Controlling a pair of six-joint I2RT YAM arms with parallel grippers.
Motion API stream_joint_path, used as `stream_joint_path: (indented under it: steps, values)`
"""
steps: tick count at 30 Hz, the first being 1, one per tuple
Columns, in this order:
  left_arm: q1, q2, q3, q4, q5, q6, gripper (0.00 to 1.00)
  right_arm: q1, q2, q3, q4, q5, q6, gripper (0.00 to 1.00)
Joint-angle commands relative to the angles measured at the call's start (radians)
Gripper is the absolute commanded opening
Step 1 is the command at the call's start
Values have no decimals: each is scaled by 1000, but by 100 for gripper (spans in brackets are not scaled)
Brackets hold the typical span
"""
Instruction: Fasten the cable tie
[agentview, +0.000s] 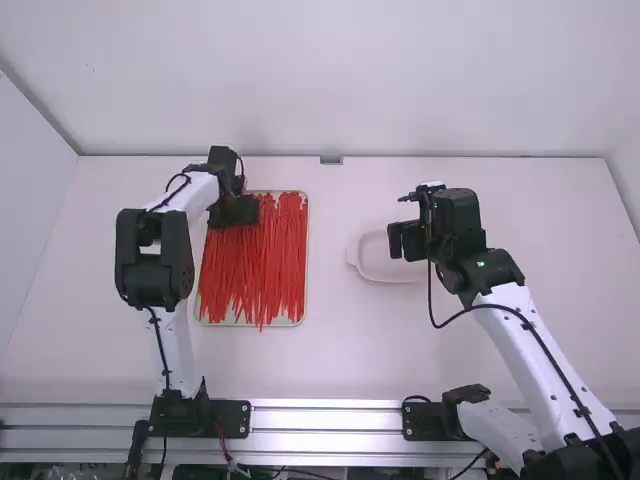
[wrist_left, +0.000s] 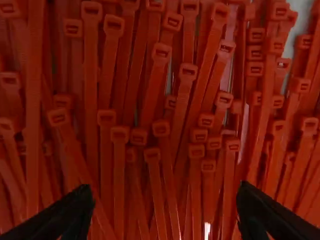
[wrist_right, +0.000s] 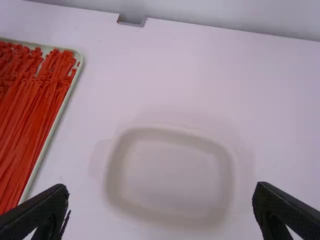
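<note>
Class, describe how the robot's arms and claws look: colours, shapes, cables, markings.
The left arm and right arm have white links and chunky black joints, and each carries a thin black cable. The left claw and right claw each have two black tapered fingers. A small green light glows on the right arm.

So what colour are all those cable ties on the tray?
The cable ties are orange-red, seen best in the left wrist view.

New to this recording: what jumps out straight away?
A dense heap of bright orange-red plastic cable ties covers a pale rectangular tray left of the white table's middle, with the left pincer open, low over the heap's far end. To the right sits an empty whitish dish with small handles, the right pincer open above it.
</note>
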Motion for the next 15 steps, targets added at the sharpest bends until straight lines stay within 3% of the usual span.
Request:
stream_joint_path:
  steps: [1, 5, 15]
  values:
    - [-1, 13, -24, 21, -6, -9, 70, 2, 4, 39, -1, 0, 3, 98]
    - [-2, 13, -39, 53, -6, -9, 60, 2, 4, 39, -3, 3, 3, 98]
    - [-2, 13, -53, 95, -33, -10, 52, 2, 5, 39, -3, 0, 3, 98]
